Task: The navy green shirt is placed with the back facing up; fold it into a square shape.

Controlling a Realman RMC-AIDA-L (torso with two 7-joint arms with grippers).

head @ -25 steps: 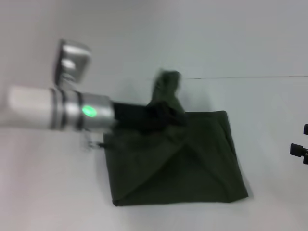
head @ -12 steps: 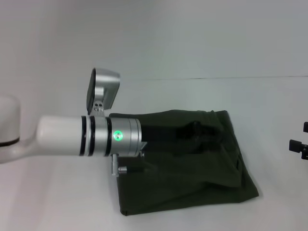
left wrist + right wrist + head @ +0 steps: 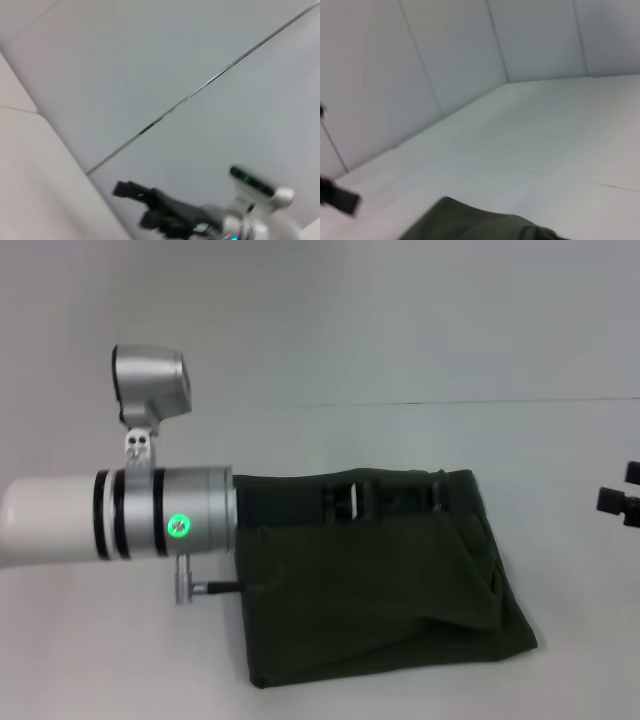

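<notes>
Head view: folded dark olive-green soft shirt (image 3: 390, 590) lies on the white worktop (image 3: 520, 440).
Left gripper (image 3: 400, 498) reaches across its far edge, jaws' state unclear; right gripper (image 3: 618, 505) moves at the right edge.

No text, label, brand or number can be read anywhere. The dark olive-green fabric shirt (image 3: 380, 590) is plain and bears no print.
</notes>
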